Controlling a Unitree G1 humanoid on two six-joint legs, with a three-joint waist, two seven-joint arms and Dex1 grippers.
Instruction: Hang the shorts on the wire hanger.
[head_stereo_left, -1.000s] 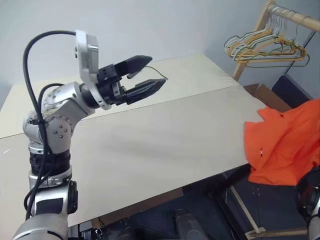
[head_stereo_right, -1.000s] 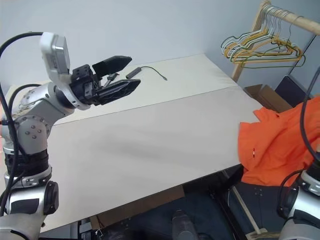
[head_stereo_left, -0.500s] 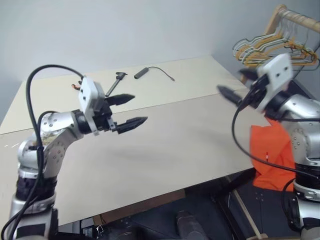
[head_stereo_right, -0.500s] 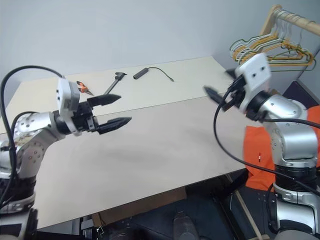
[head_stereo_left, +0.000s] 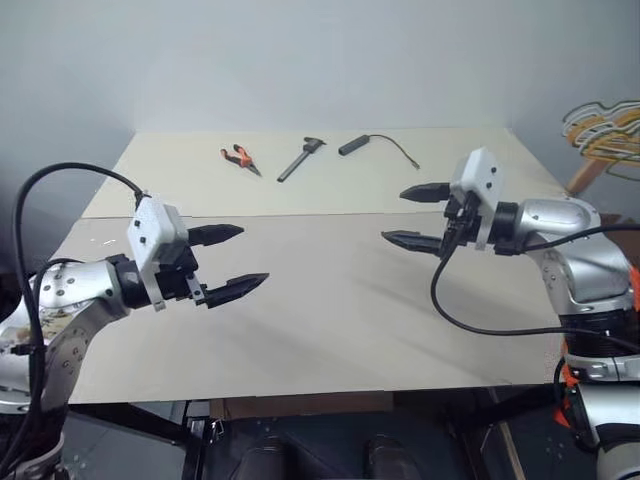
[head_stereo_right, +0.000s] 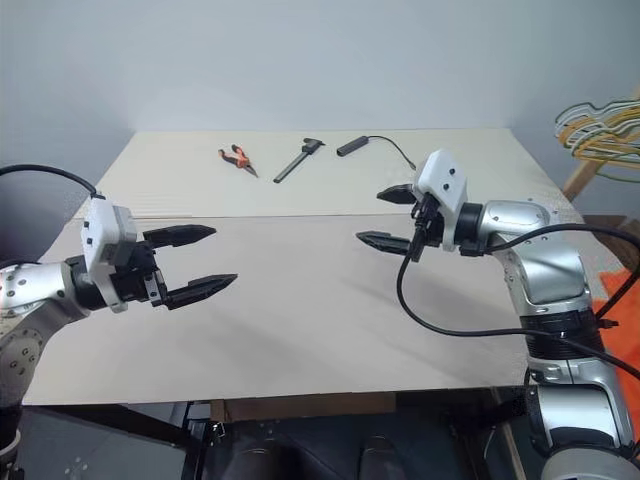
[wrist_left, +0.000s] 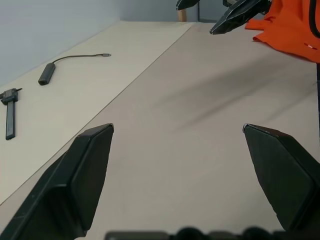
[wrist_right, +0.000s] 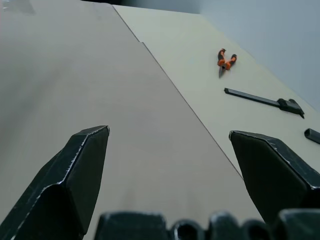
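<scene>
Grippers first: left gripper (head_stereo_left: 232, 262) spread wide, holding nothing, raised above the table (head_stereo_left: 330, 330) on its left side; right gripper (head_stereo_left: 408, 215) likewise spread wide and unladen, raised above the right side, tips facing the left one. Pliers (head_stereo_left: 238, 156) with orange handles, a black caliper (head_stereo_left: 300, 159) and a dark adapter with cable (head_stereo_left: 372, 145) lie in a row along the far edge. Shorts (wrist_left: 292, 27), bright orange, sit beyond the table's right end. Bundle of hangers (head_stereo_left: 605, 128) at far right.
</scene>
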